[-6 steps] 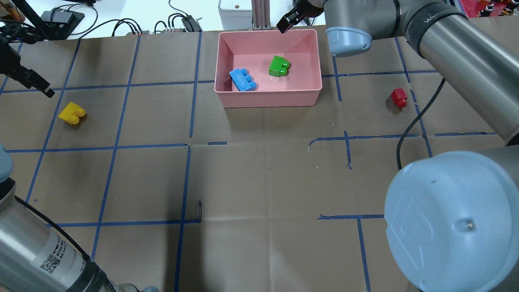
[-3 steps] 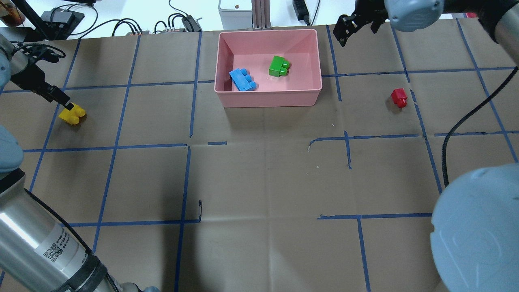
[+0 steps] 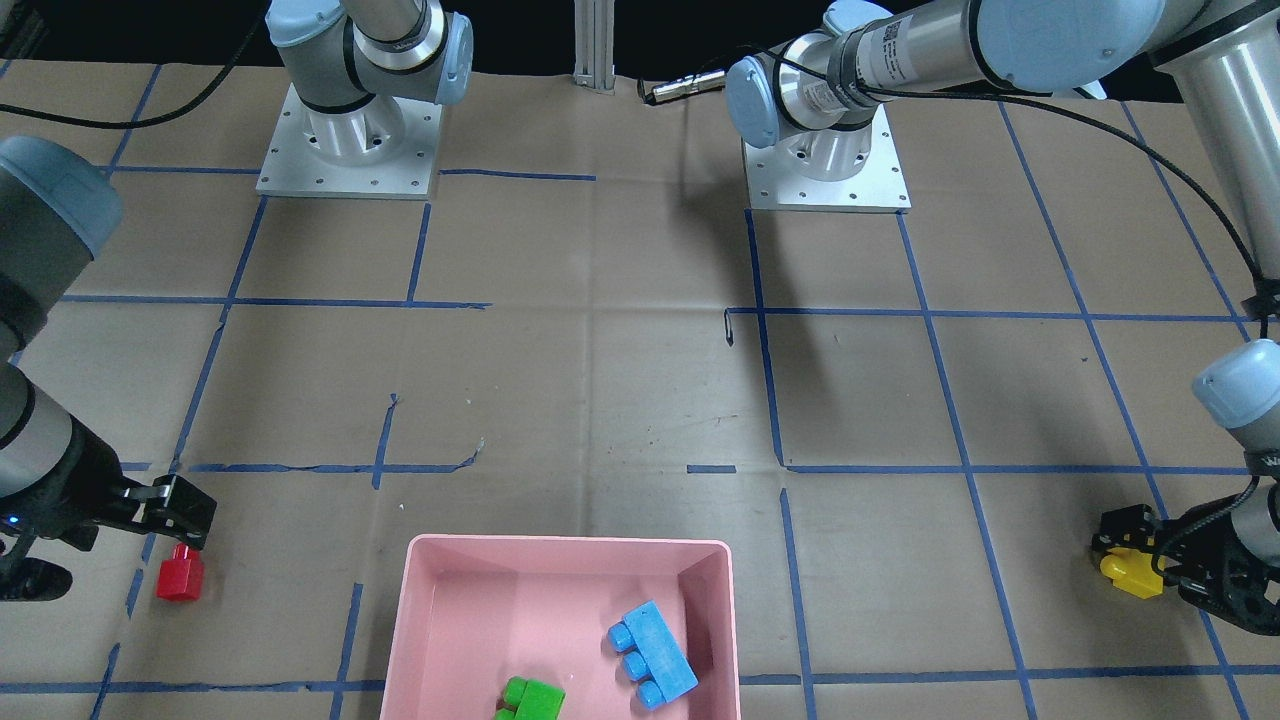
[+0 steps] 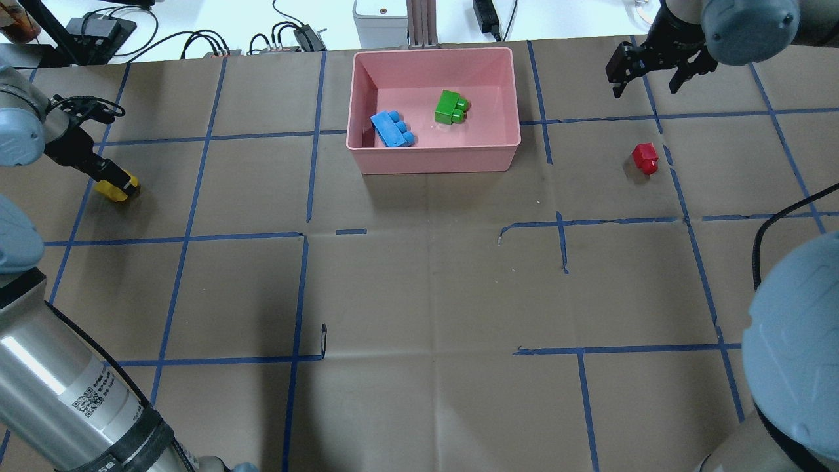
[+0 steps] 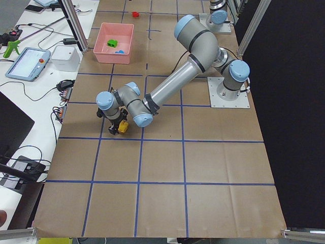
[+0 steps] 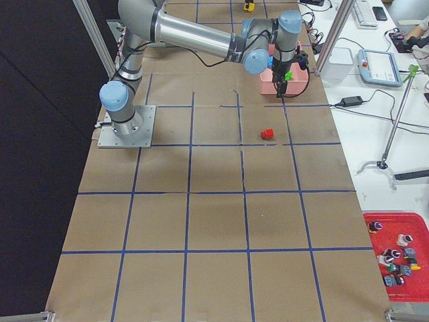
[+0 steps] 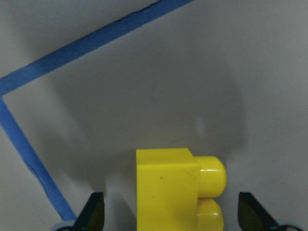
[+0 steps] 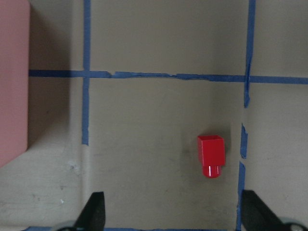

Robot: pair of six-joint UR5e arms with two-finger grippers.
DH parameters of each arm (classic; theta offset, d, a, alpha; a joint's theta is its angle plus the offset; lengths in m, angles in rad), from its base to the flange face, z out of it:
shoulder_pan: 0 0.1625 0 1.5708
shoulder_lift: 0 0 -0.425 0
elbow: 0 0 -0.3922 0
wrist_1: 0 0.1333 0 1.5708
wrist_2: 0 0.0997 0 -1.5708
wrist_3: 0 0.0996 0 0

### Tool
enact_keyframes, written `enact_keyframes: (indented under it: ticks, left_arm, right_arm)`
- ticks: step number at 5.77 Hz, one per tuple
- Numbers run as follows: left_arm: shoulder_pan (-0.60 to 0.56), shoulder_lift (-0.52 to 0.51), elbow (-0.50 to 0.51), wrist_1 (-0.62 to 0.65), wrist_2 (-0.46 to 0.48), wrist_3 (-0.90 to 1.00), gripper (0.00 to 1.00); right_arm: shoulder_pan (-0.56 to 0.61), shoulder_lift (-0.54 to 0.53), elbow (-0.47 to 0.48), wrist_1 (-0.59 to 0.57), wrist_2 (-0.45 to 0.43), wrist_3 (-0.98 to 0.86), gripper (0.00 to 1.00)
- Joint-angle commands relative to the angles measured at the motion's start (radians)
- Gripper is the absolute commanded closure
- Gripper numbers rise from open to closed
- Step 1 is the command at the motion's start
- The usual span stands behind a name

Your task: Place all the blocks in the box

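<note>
Left gripper (image 7: pixel 172 216) fingers spread astride the yellow two-stud plastic brick (image 7: pixel 166 187) — pre-pinch. Right gripper (image 8: pixel 171 214), spread too, hovers above small red plastic brick (image 8: pixel 211 153) — lining up.

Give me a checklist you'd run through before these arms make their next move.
1. Left gripper straddles the yellow block: ok.
2. Yellow block gripped: not ok; jaws open, gaps on both sides.
3. Right gripper open: ok.
4. Right gripper down at the red block: not ok; it hangs above, with the block slightly off centre.
5. Blue block and green block in the box: ok.
6. Room in the box for two more: ok.
</note>
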Motion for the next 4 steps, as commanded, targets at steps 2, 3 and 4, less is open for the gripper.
enact_keyframes:
  ticks: [2, 3, 4]
  left_arm:
    - [0.0, 0.013, -0.006, 0.005, 0.006, 0.001, 0.55]
    - [0.0, 0.022, 0.01, 0.004, 0.013, -0.001, 0.69]
    - [-0.005, 0.06, 0.02, -0.005, 0.016, -0.006, 0.76]
  right_arm:
    - [-0.044, 0.067, 0.133, -0.275, -0.005, 0.023, 0.01]
    - [-0.06, 0.078, 0.184, -0.354, -0.005, 0.021, 0.01]
    - [-0.061, 0.085, 0.205, -0.356, -0.007, 0.023, 0.01]
